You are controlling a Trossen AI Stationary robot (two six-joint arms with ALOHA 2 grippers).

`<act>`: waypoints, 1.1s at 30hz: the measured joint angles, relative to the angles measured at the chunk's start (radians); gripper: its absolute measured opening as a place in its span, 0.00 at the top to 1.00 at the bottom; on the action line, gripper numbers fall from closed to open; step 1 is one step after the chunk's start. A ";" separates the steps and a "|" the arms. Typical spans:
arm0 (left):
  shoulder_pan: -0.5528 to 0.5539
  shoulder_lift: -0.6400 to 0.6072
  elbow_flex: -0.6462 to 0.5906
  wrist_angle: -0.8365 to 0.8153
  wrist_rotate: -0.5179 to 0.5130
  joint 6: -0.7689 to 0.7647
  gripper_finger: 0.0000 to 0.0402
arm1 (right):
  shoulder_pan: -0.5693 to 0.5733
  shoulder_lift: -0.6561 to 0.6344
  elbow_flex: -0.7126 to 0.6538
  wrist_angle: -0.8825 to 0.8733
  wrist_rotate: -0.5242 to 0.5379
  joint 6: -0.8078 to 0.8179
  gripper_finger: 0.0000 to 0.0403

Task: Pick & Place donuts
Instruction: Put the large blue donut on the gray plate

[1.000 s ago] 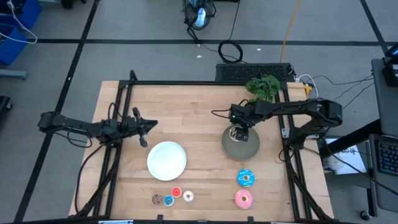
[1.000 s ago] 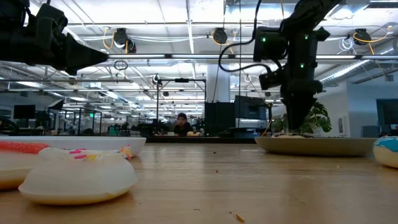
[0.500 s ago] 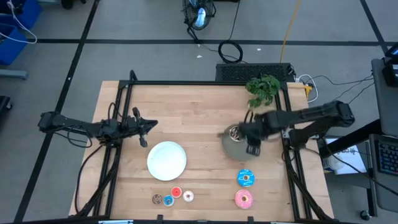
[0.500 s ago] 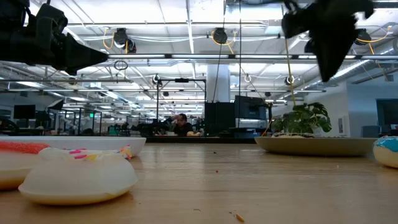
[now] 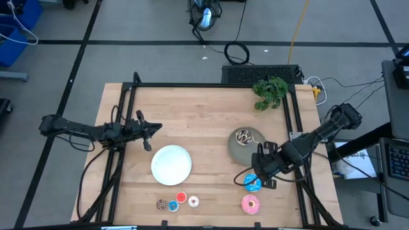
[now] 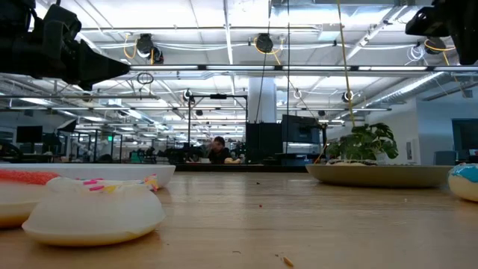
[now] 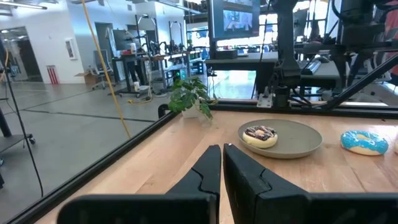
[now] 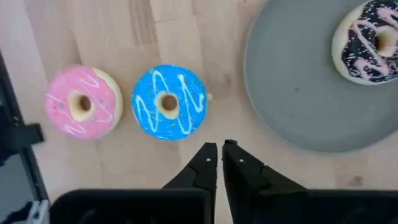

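One wooden table (image 5: 204,121) (grey plate (image 5: 239,150) on it), workshop behind

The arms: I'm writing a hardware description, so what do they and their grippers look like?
Both arms are slim, dark and jointed, with black cables along them. The left gripper and the right gripper each have two dark, angular fingers that taper to narrow tips. No markings are visible.
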 joint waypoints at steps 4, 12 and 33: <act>0.000 0.000 0.000 -0.001 0.000 0.000 0.94 | 0.002 0.000 0.000 0.015 0.012 -0.001 0.99; 0.000 0.000 0.000 -0.001 0.000 -0.002 0.94 | 0.002 -0.001 0.000 0.147 0.021 -0.124 1.00; 0.000 0.000 0.000 -0.003 0.000 -0.021 0.94 | 0.002 0.001 0.000 0.244 0.037 -0.068 1.00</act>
